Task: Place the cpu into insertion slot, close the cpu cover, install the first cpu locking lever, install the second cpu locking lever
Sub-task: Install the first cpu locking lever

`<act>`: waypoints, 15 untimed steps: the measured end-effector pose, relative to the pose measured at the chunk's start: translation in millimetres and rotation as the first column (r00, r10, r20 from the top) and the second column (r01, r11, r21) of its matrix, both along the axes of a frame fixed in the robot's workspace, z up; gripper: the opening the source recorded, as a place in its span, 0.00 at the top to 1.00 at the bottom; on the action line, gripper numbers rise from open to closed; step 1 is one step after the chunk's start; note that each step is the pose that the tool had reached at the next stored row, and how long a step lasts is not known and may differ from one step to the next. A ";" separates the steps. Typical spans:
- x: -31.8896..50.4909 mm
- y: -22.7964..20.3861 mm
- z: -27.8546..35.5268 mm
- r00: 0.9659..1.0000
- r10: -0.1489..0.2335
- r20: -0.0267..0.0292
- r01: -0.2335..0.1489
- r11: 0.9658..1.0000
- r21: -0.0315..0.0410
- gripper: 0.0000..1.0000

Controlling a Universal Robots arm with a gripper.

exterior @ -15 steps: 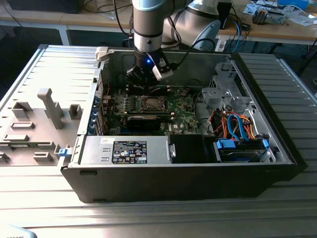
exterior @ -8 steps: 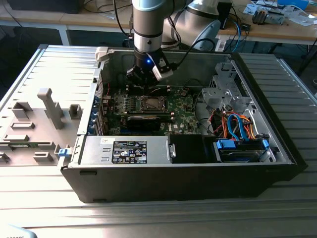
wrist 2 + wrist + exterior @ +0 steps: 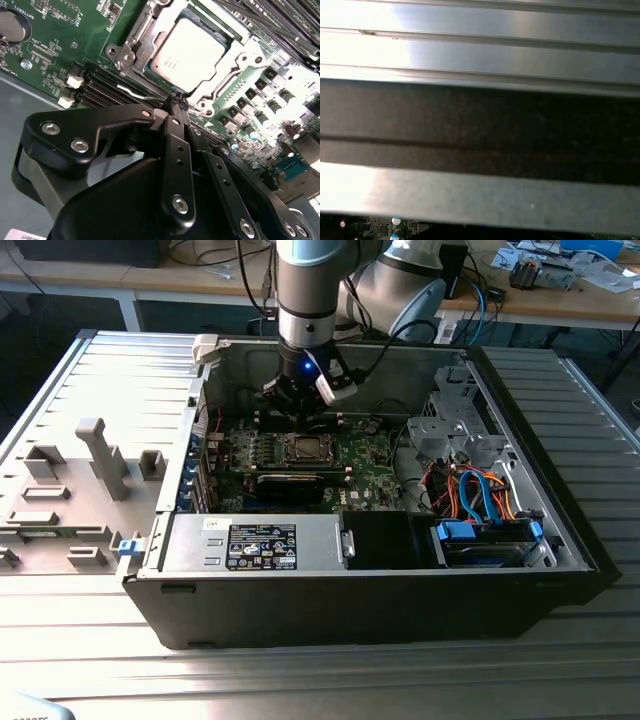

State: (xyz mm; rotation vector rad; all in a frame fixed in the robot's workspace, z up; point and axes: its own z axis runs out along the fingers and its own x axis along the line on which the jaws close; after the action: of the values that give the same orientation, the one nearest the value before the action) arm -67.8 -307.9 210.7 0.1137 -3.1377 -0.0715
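The cpu (image 3: 187, 50), a pale silvery square, sits in the insertion slot (image 3: 125, 55) on the green board (image 3: 365, 455). The silver cpu cover (image 3: 227, 75) lies flat around it, with the chip showing through its window. My gripper (image 3: 177, 101) is shut, its black fingers pressed together just beside the socket's edge. A thin silver wire locking lever (image 3: 132, 92) runs up to the fingertips; whether they touch it I cannot tell. In the exterior view the gripper (image 3: 298, 403) hangs low inside the open case, just behind the socket (image 3: 303, 448).
A long black card (image 3: 290, 485) lies in front of the socket. A grey power supply box (image 3: 255, 540) sits along the case's front. Blue and orange cables (image 3: 480, 495) lie towards the exterior view's right. The case's metal wall (image 3: 480, 50) is close to the wrist.
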 end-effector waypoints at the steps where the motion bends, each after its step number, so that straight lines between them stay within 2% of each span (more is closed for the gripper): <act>1: 1.5 0.0 -0.7 1.000 0.000 0.000 0.000 1.000 0.000 0.89; 10: 11.9 -0.1 -6.5 1.000 0.000 0.000 0.000 1.000 0.000 0.89; 15: 16.7 -1.5 -7.3 1.000 0.000 0.000 0.000 1.000 0.000 0.89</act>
State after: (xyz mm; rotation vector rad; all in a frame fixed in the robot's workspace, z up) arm -51.1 -309.5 203.4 0.1131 -3.1379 -0.0718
